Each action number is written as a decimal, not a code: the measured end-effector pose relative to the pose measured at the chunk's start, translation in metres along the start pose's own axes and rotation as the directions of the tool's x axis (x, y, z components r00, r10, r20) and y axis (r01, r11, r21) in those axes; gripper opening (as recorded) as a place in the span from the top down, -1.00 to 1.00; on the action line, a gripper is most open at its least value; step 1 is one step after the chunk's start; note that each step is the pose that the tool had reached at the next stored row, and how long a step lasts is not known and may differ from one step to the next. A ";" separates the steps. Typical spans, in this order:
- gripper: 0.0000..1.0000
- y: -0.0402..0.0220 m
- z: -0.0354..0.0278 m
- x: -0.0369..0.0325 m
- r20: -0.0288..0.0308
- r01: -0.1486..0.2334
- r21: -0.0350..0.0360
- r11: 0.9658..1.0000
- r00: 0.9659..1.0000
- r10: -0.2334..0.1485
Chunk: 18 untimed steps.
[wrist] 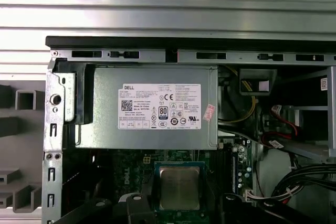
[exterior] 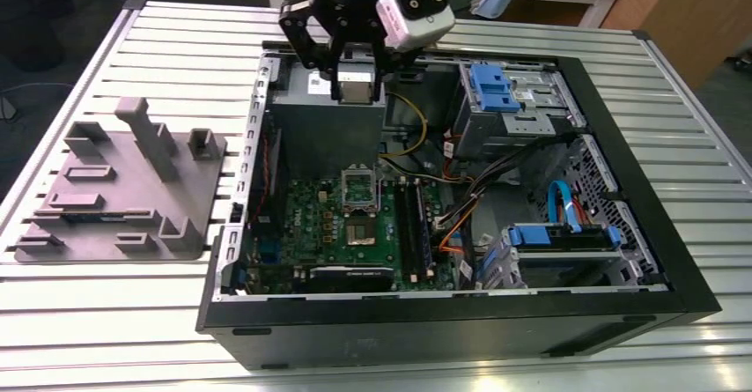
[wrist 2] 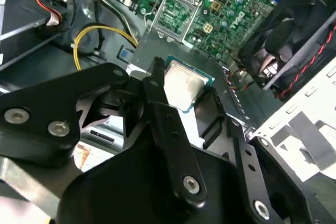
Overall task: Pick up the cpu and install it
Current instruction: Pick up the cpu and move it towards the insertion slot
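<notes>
Arm at 12 o'clock in the exterior view, gripper [exterior: 352, 75] pointing straight down over the grey power supply box [wrist: 147, 103]. Jaws clamped on the cpu [wrist 2: 182, 83], held flat in the air. Board socket [exterior: 358, 189] sits at 6 o'clock from it.

This is a robotics lab or test workshop, not a home. The work sits on a slatted aluminium surface [exterior: 106, 321] of the kind built for rigs. On it lies an open black computer case [exterior: 470, 326] with its green board [exterior: 352, 225], cables [exterior: 406, 119] and drive cages [exterior: 505, 92] laid bare. Beside the case, at the exterior view's left, stands a grey moulded tray [exterior: 118, 198] with slots and posts for parts. A robot arm's black pincer [exterior: 356, 79] hangs over the far end of the case, clamped on the cpu [wrist 2: 182, 83]. Wooden furniture [exterior: 670, 18] stands beyond the far edge.
</notes>
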State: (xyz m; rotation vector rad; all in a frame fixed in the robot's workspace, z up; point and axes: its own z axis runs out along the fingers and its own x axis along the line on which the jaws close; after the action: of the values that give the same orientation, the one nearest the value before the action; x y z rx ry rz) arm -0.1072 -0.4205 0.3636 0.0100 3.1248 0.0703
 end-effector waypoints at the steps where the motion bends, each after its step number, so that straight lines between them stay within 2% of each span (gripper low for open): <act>1: 0.06 0.0000 0.0000 0.0000 0.000 0.000 0.000 1.000 1.000 0.000; 4: 0.06 -0.0016 -0.0001 -0.0001 0.000 0.000 0.000 1.000 1.000 0.000; 10: 0.06 -0.0089 0.0000 -0.0001 0.000 0.000 0.000 1.000 1.000 0.000; 18: 0.06 -0.0199 0.0040 -0.0001 0.000 0.000 0.000 1.000 1.000 0.000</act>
State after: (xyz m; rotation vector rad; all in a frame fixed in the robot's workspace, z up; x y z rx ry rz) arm -0.1071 -0.4402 0.3587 0.0101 3.1249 0.0702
